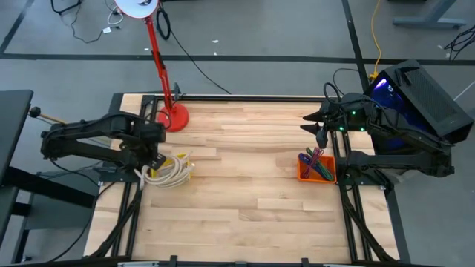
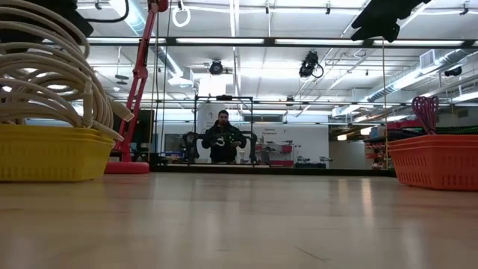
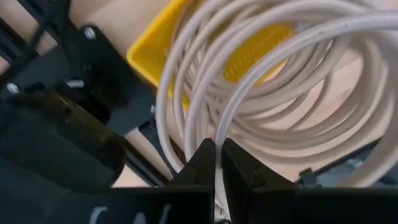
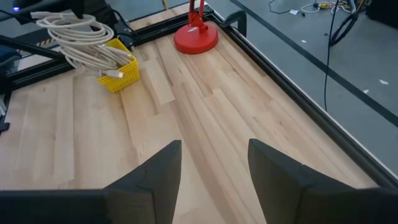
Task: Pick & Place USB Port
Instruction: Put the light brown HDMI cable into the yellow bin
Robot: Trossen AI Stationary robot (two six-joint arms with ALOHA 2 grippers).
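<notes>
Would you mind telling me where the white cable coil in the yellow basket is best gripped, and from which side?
Best from above, on a single strand at the top of the white cable coil. The loops pile well above the yellow basket, whose walls block a sideways approach. The left gripper already pinches one strand that way; the right gripper waits open across the table.

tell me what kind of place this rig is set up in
Most likely a robotics lab or workshop. The low view shows an open ceiling with exposed ducts and strip lights, the wooden table sits in a black metal frame, and loose cables trail over the grey floor.
</notes>
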